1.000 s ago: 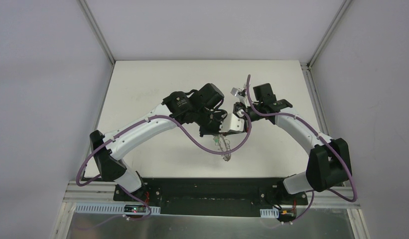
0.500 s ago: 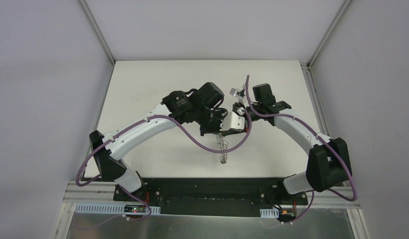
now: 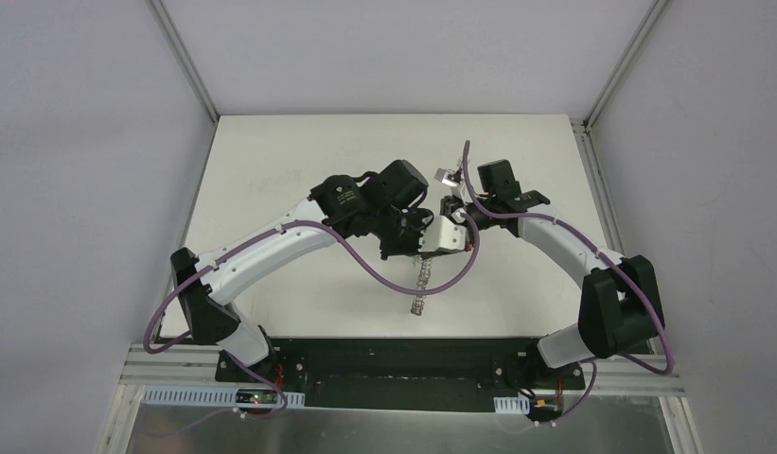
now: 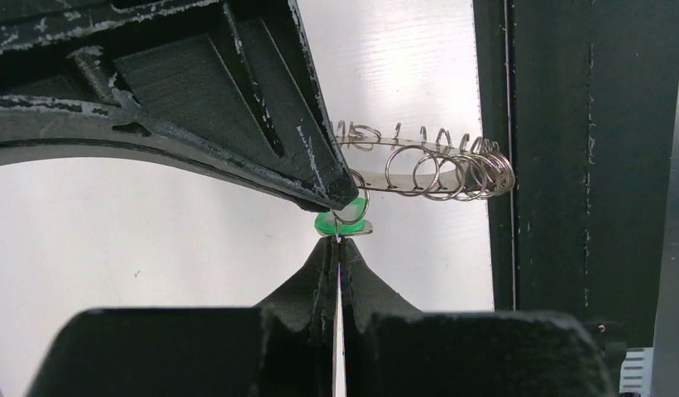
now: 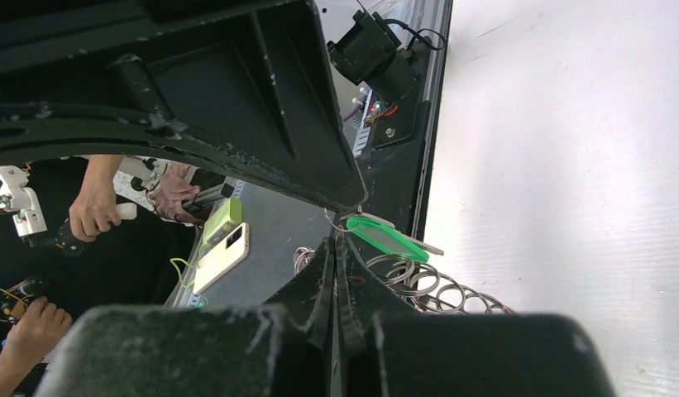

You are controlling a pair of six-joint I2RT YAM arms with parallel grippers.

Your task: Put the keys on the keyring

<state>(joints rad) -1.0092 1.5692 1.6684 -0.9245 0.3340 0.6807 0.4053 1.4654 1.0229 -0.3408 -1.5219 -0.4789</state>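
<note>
Both your arms meet over mid-table (image 3: 271, 170): left gripper (image 3: 406, 249) on the left, right gripper (image 3: 435, 245) just beside it on the right. The key (image 4: 326, 222) sits pinched at the left fingertips. From there the keyring (image 3: 420, 286) runs toward the arm bases.

I see a bright green-headed key (image 4: 342, 222) between my black left gripper (image 4: 337, 250) and white-scuffed black right gripper (image 4: 342, 197), shiny silver keyring (image 4: 435, 169) just beyond, white table (image 4: 154, 223), purple cables (image 3: 365, 260).
</note>
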